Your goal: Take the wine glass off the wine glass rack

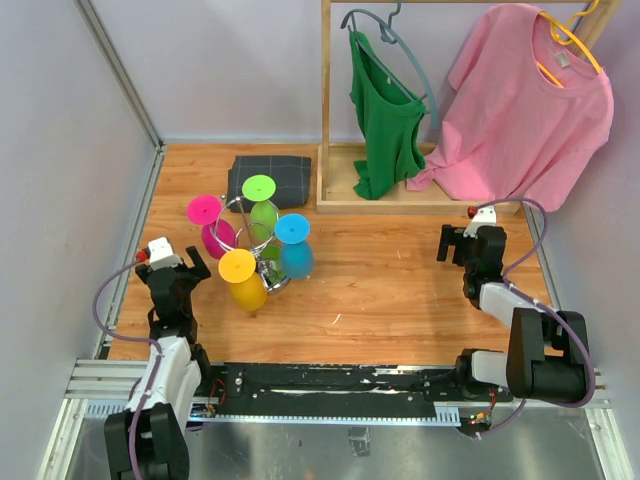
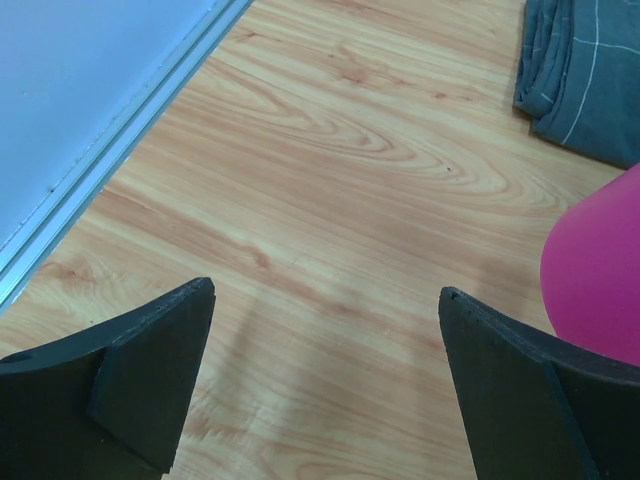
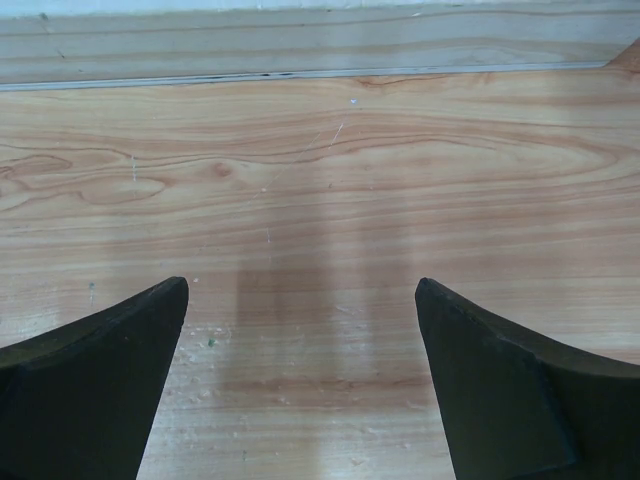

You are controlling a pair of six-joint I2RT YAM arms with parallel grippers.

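Observation:
The silver wire wine glass rack [image 1: 243,214] stands left of centre on the wooden table. Several coloured wine glasses hang upside down on it: pink [image 1: 210,223], green [image 1: 261,203], blue [image 1: 294,245] and yellow [image 1: 243,279]. My left gripper [image 1: 186,265] is open and empty, just left of the rack; the pink glass [image 2: 600,280] shows at the right edge of the left wrist view, beside the right finger [image 2: 520,390]. My right gripper [image 1: 458,243] is open and empty, far right of the rack, over bare wood [image 3: 300,290].
A folded dark grey cloth [image 1: 271,180] lies behind the rack and also shows in the left wrist view [image 2: 590,70]. A tall wooden clothes rack [image 1: 330,110] with a green top [image 1: 385,120] and a pink shirt [image 1: 530,110] stands at the back right. A wall rail [image 2: 110,150] runs along the left.

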